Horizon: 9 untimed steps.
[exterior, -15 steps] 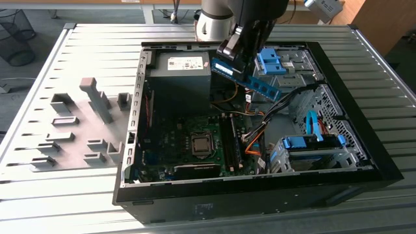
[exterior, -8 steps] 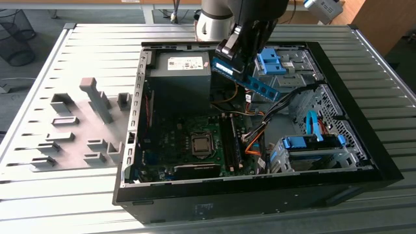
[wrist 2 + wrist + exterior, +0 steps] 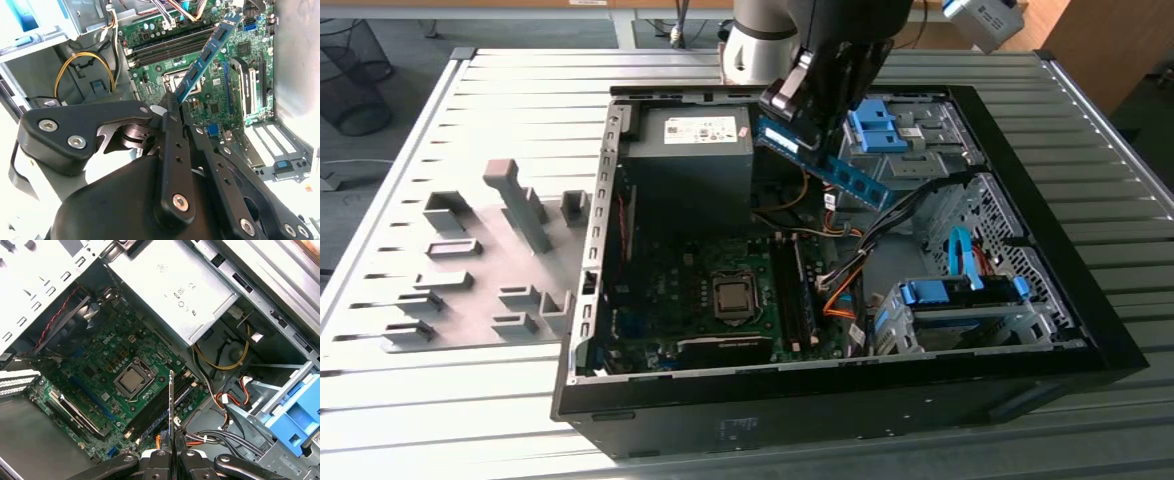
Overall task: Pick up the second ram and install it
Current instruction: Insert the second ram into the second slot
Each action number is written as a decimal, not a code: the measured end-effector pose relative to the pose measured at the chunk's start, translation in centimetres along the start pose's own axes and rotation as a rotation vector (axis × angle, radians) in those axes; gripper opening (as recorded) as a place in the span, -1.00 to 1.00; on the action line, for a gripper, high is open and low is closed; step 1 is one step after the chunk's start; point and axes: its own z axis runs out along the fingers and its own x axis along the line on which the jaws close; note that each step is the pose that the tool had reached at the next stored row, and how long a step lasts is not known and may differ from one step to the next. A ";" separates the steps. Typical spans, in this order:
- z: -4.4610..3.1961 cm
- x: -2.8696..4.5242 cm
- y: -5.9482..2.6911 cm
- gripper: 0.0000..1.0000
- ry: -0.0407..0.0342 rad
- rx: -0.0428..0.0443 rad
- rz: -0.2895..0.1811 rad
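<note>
- Second ram (image 3: pixel 838 168): a long, thin, flat blue-green board with a row of dark chips along its face, seen in the second wrist view (image 3: pixel 207 52). In the first wrist view (image 3: pixel 171 410) it is edge-on and shows as a narrow line.
- Long axis: tilted. In the exterior view it slants from its left end down toward the exterior view's right, with the right end lower.
- Jaws: closed on the second ram near its middle; the board projects free on both sides.
- Position: in the air inside the open top of the computer case (image 3: pixel 787 420), at the case's far end.
- Motherboard (image 3: pixel 694 290): on the case's floor, below the lower end and apart from it.
- Grey slotted blocks (image 3: pixel 494 260): on the counter (image 3: pixel 454 400), outside the case on the exterior view's left.
</note>
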 end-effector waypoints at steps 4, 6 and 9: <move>0.00 0.00 0.00 -0.73 -0.0002 0.0002 0.025; 0.00 0.00 0.00 -0.73 -0.0002 0.0003 0.040; 0.00 0.00 0.00 -0.73 -0.0004 0.0003 0.063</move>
